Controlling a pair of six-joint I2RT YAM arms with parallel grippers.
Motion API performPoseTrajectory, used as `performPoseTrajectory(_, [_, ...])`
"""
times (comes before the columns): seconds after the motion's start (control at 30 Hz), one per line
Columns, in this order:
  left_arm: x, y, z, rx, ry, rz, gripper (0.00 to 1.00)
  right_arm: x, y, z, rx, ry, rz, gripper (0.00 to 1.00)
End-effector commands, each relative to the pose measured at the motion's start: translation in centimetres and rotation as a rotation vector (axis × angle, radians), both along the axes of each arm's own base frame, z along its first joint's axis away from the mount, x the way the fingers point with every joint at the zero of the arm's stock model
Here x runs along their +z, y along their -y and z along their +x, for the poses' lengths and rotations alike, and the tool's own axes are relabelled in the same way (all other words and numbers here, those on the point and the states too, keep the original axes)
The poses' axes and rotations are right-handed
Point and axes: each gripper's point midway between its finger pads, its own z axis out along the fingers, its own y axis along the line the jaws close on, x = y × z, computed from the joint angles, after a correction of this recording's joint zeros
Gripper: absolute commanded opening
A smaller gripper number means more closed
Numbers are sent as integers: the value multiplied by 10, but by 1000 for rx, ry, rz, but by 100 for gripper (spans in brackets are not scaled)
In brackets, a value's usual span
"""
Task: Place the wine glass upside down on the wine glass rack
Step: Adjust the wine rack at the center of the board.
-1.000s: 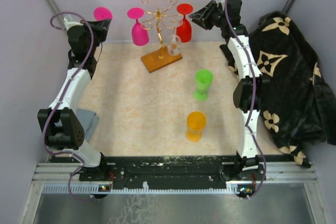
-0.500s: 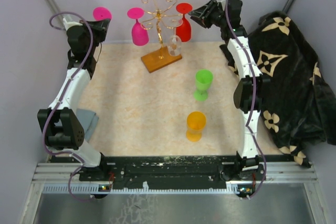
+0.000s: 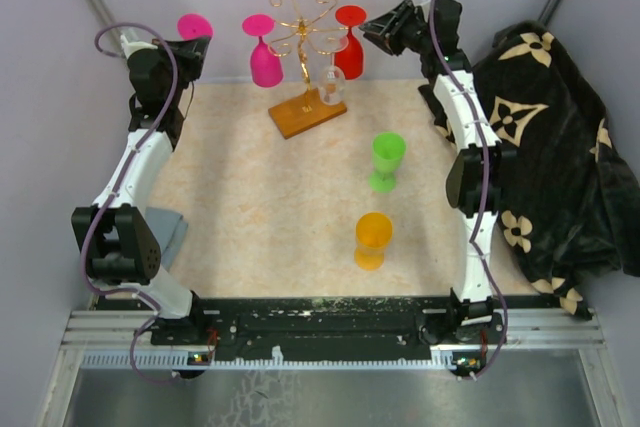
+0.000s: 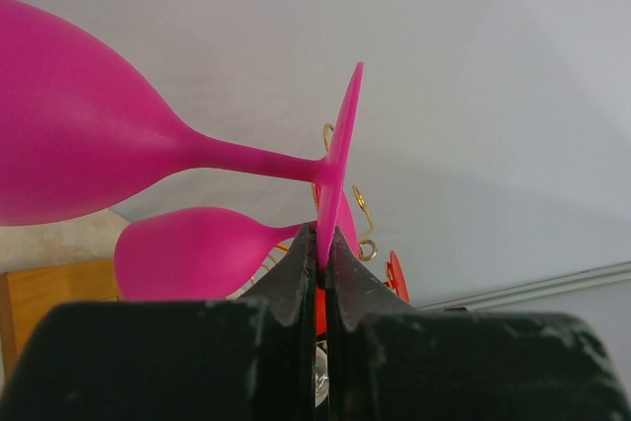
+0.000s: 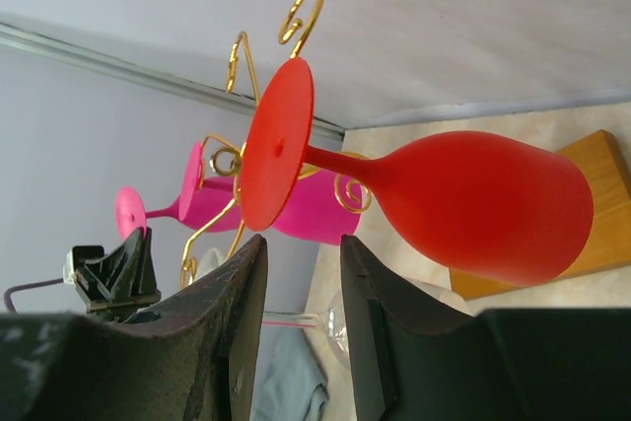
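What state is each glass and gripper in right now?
left gripper: shut on held pink glass
right gripper: open
held pink glass: gripped by foot
second pink glass: hung inverted on rack
red glass: hung inverted
clear glass: hung inverted
green glass: upright
orange glass: upright

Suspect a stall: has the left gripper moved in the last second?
No. In the top view the left gripper stays put, with the same gap to the rack, shut on the pink glass by its foot.
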Motion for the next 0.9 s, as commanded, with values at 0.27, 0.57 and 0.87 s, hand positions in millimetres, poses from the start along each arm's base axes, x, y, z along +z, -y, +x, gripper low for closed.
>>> performPoseTrajectory(0.27, [18, -3, 2, 1, 54, 1, 4, 93, 2, -32, 24, 209, 75, 37])
performPoseTrajectory(0.57, [20, -4, 2, 3, 59, 3, 4, 92, -14, -22, 47, 201, 87, 37])
performPoseTrajectory(0.87, [20, -4, 3, 7, 59, 6, 4, 85, -15, -22, 42, 193, 67, 37])
